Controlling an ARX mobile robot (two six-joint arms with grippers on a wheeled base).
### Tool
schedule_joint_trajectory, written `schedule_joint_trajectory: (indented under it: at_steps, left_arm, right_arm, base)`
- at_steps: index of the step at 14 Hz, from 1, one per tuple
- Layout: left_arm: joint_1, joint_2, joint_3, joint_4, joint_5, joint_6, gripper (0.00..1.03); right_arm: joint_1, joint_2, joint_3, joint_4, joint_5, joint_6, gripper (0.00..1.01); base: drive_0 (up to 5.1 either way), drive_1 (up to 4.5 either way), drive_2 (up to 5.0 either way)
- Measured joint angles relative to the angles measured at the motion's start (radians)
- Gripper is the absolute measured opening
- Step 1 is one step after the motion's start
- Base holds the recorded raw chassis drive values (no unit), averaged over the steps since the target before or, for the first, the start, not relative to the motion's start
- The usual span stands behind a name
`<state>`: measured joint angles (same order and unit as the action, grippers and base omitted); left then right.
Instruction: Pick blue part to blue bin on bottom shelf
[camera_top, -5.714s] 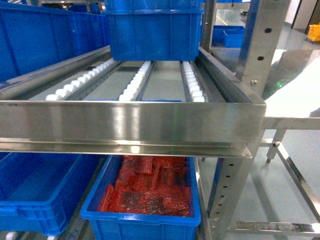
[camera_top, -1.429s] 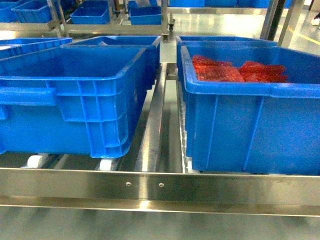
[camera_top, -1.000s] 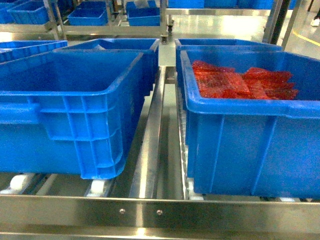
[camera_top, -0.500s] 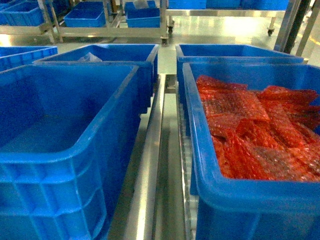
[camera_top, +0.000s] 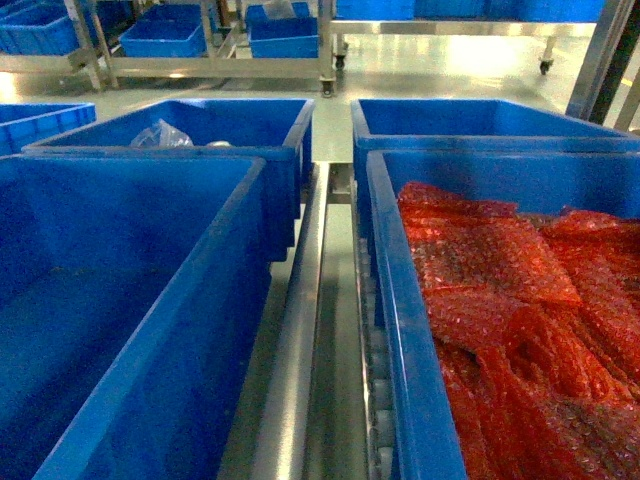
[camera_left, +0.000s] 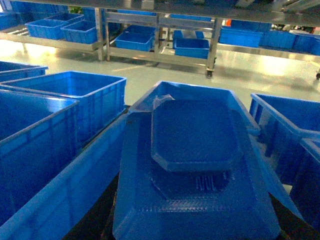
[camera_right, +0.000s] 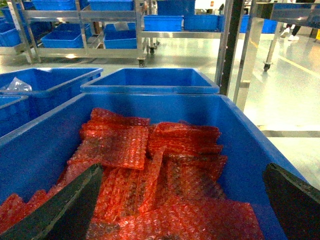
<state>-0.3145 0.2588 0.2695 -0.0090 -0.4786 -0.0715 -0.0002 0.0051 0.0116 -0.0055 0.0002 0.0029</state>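
L gripper clamped on blue part, fingers mostly hidden. Part is held above near-left blue bin on bottom shelf, prob. for drop-in. R gripper is spread apart, idle over bubble-wrap crate.

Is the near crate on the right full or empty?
Partly full: the right crate holds crumpled red bubble wrap, piled below its rim.

Head view: four blue crates on the rack, two near, two far. One near right crate holds red bubble wrap (sheets too jumbled to count); one steel rail between.
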Motion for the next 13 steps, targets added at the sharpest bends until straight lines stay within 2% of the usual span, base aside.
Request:
schedule_joint_trajectory:
  at_steps: [13]
  left_arm:
    - [0.0,-0.001,0.0,0.001,0.0,0.0,0.43]
  right_arm:
    - [0.0,0.0,0.0,0.0,0.0,0.0,0.98]
  base:
    - [0.0,0.0,0.0]
